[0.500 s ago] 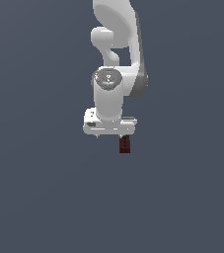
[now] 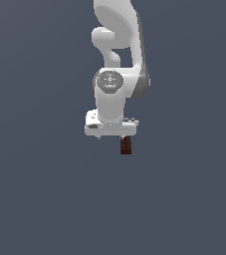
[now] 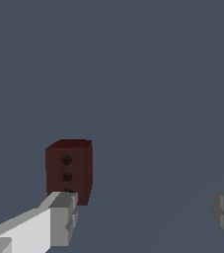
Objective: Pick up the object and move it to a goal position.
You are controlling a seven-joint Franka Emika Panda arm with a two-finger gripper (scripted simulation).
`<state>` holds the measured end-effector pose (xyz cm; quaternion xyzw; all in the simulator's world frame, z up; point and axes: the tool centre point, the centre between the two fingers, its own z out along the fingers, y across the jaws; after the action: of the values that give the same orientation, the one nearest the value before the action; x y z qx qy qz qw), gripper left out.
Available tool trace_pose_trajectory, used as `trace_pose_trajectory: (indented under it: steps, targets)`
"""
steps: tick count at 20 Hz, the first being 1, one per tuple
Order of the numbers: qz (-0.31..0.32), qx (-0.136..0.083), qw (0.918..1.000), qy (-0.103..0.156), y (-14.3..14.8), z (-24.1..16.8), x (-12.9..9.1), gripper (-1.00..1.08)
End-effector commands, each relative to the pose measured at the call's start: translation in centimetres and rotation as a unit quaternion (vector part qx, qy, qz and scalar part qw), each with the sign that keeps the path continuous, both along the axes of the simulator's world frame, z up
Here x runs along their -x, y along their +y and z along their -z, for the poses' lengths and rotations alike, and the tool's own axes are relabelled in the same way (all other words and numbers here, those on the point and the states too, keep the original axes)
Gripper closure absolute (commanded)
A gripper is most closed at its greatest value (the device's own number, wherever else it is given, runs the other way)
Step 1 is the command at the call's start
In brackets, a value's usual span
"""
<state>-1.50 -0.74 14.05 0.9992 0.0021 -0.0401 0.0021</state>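
Here's the object, a small maroon block, matte and sharp-edged, taller than wide in the wrist view, with a column of dark round marks down its facing side, the lowest one partly covered. In front of it sits a pale grey finger, boxy and flat-shaded, overlapping the block's lower edge; whether it touches is hard to say. The other finger is cut off at the picture's edge, far across a wide gap, so the end effector stands open, nothing between its tips. From the exterior view the smooth, glossy white arm hangs down, its rounded joints ending in a flat white hand. The block peeks out just beneath the hand's right end in that view; fingers there are hidden. The bench is plain slate grey, featureless.
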Motion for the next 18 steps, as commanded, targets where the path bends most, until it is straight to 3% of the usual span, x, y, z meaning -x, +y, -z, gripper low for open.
trace_pose_trajectory:
  steps: [1,9,18]
  targets:
    - [-0.002,-0.001,1.0000,0.003,0.0,0.0,0.0,-0.92]
    - [-0.002,0.000,1.0000,-0.003,1.0,0.9,0.2,-0.92]
    - [-0.002,0.000,0.9997,-0.023,4.6,4.0,1.2,-0.92]
